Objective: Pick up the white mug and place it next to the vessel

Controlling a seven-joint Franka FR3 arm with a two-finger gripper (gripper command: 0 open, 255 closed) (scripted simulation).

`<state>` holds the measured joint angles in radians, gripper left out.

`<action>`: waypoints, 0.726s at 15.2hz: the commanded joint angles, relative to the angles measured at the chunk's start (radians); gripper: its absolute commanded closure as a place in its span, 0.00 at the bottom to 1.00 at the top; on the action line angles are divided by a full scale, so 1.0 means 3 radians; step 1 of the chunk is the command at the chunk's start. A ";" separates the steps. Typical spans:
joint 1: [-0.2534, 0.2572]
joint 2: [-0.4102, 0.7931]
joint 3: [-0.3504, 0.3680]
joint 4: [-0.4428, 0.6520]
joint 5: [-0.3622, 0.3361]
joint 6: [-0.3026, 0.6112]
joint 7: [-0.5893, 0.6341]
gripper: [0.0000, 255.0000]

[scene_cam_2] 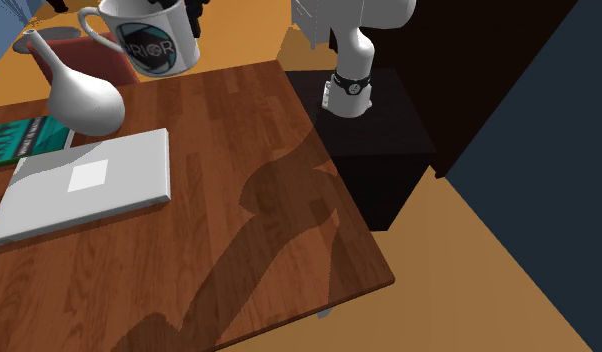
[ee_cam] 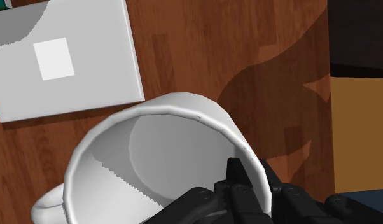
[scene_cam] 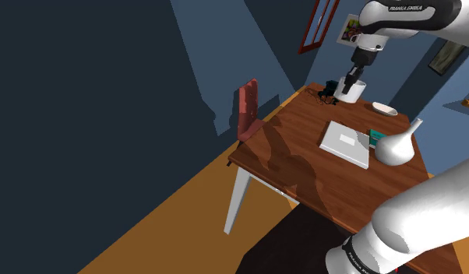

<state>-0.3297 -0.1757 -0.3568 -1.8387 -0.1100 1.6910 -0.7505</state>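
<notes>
A white mug (scene_cam: 349,93) with a dark round logo hangs in the air high above the wooden table (scene_cam: 299,167). My gripper (scene_cam: 354,78) is shut on the mug's rim, one finger inside and one outside. The wrist view looks down into the mug (ee_cam: 165,159), where my gripper (ee_cam: 254,186) clasps its wall, with the tabletop well below. The vessel, a white round vase (scene_cam: 395,146) with a long thin neck, stands on the table. In the second exterior view, the mug (scene_cam_2: 144,38) hangs above and to the right of the vase (scene_cam_2: 84,97).
A closed grey laptop (scene_cam: 345,142) lies mid-table beside the vase, with a green book (scene_cam: 375,136) behind it. A white bowl (scene_cam: 383,108) and a small dark object (scene_cam: 328,90) sit at the far end. A red chair (scene_cam: 247,113) stands at the table's far-left side.
</notes>
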 commanded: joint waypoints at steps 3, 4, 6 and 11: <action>-0.0125 -0.0150 -0.0159 -0.0119 -0.0078 0.0003 -0.0268 1.00; -0.0157 -0.0179 -0.0202 -0.0143 -0.0097 0.0006 -0.0338 1.00; -0.0220 -0.0229 -0.0291 -0.0179 -0.0133 0.0011 -0.0481 1.00; -0.0374 -0.0292 -0.0534 -0.0203 -0.0206 0.0021 -0.0861 1.00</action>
<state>-0.4322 -0.2480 -0.5060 -1.8990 -0.1631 1.7084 -0.9875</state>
